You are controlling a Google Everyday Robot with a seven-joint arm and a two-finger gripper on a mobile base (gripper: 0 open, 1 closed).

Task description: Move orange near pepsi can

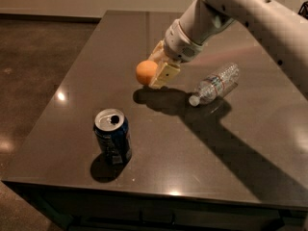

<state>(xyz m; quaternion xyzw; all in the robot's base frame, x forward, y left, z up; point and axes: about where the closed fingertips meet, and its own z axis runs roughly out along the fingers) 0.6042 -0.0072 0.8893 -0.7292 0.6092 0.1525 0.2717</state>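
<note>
- On the big dark table [240,143] sit a can and a bottle. The orange hangs in the air above the table, and its shadow falls on the top just below it.
- The white arm [250,4] comes from the top right corner and reaches down toward the middle of the table.
- The bottle [214,84] is clear plastic and lies on its side, just to the right of the gripper. It does not touch the orange. I think it could roll if something bumps it.
- The can [112,134] is blue with a silver top that is open. It stands up straight near the front left of the table, well apart from the orange.
- The gripper [154,76] is above the middle of the table, farther back than the can and left of the bottle. Its tan fingers [162,73] are squeezed on the orange. One finger shows, and the other is partly hidden behind the fruit.
- The orange [144,72] is small and round, and it sticks out to the left of the fingers.
  - It looks light, so I think it is easy to carry.
  - It is probably firm with a little give, so a soft squeeze is enough.
  - Its skin looks smooth and it is round, so it may slip out. The best hold is across its fat middle, with one finger on each side.
  - It may roll when let go, so it should be put down low and softly beside the can, without knocking the can over.
</note>
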